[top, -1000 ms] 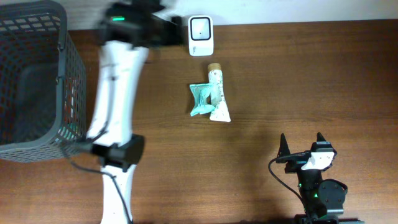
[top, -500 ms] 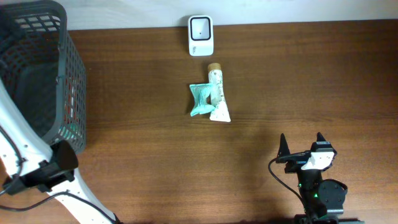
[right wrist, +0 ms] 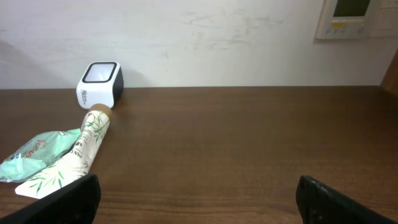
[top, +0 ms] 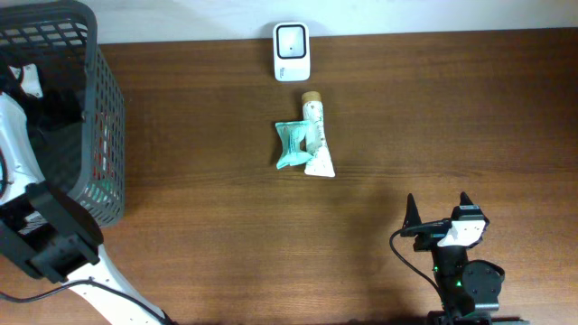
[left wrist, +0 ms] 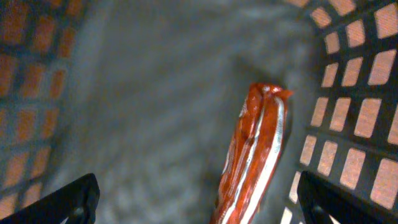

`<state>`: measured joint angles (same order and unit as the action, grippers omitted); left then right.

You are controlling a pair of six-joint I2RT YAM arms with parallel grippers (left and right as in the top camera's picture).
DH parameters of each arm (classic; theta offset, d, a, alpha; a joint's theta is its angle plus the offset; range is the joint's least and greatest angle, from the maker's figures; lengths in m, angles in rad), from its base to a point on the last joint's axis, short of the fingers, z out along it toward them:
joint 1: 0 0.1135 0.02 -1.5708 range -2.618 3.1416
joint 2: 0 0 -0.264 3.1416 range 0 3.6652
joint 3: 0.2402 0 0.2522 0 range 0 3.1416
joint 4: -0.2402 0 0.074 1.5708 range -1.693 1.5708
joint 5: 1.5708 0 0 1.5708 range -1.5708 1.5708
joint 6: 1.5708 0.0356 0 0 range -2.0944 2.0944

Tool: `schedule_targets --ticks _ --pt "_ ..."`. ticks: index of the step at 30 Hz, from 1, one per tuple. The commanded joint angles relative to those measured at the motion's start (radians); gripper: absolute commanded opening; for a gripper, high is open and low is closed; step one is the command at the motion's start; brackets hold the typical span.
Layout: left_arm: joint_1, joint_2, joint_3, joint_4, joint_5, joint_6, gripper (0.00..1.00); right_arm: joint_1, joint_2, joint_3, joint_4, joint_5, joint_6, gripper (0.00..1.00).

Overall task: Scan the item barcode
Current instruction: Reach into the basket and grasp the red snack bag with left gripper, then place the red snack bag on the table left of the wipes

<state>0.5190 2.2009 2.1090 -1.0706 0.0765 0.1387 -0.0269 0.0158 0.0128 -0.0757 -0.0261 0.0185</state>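
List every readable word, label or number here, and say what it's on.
Nothing can be read clearly.
Print on the tube: too small to read.
Lettering on the teal packet: blurred.
Mark on the side of the scanner: unreadable.
Orange strip on the wall panel: too small to read.
On the red packet: no text shows.

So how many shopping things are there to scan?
3: a white tube and a teal packet touching, mid-table, and a red packet inside the basket. More may be hidden there.

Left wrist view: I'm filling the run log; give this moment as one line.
left claw: open over red foil packet in dark mesh basket | right claw: open, empty
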Motion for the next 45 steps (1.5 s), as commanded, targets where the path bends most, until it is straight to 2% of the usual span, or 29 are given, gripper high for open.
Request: schedule_targets --ticks 1,5,16,22,23,24,25,27,28,29,33,38,41,42,45 --pt "0.012 -0.008 -0.072 0.066 0.1 0.059 0.99 0.007 -0.007 -0.007 -0.003 0.005 -0.003 0.99" --pt "0.012 -0.006 -0.105 0.082 0.1 0.087 0.93 0.007 -0.007 -0.007 -0.003 0.005 -0.003 0.99" --pt "0.014 0.006 -0.269 0.113 0.129 0.126 0.95 0.007 -0.007 -0.007 -0.003 0.005 -0.003 0.99" --pt "0.015 0.01 -0.373 0.175 0.039 0.125 0.84 0.007 -0.007 -0.007 -0.003 0.005 -0.003 0.99" --pt "0.015 0.01 -0.38 0.188 0.039 0.125 0.77 0.007 -0.007 -0.007 -0.003 0.005 -0.003 0.99" --pt "0.015 0.01 -0.387 0.203 0.039 0.125 0.59 0.007 -0.007 -0.007 -0.003 0.005 -0.003 0.99" --pt "0.015 0.01 -0.388 0.206 0.039 0.125 0.47 0.007 -0.007 -0.007 -0.003 0.005 -0.003 0.99" --pt "0.015 0.01 -0.388 0.211 0.039 0.124 0.31 0.007 -0.007 -0.007 -0.003 0.005 -0.003 0.99" --pt "0.017 0.01 -0.388 0.216 0.039 0.124 0.06 0.007 -0.007 -0.007 -0.003 0.005 -0.003 0.98" --pt "0.019 0.009 -0.383 0.216 0.039 0.104 0.0 0.007 -0.007 -0.007 -0.003 0.005 -0.003 0.99" --pt "0.054 -0.025 -0.251 0.148 0.075 -0.102 0.0 0.007 -0.007 -0.007 -0.003 0.005 -0.003 0.99" --pt "0.072 -0.183 -0.049 0.107 0.386 -0.126 0.0 0.007 -0.007 -0.007 -0.003 0.005 -0.003 0.99" --pt "0.073 -0.338 0.007 0.108 0.418 -0.454 0.0 0.007 -0.007 -0.007 -0.004 0.005 -0.003 0.99" --pt "0.073 -0.385 0.007 0.108 0.418 -0.503 0.0 0.007 -0.007 -0.007 -0.003 0.005 -0.003 0.99" --pt "0.047 -0.52 0.007 0.108 0.485 -0.512 0.0 0.007 -0.007 -0.007 -0.003 0.005 -0.003 0.99"
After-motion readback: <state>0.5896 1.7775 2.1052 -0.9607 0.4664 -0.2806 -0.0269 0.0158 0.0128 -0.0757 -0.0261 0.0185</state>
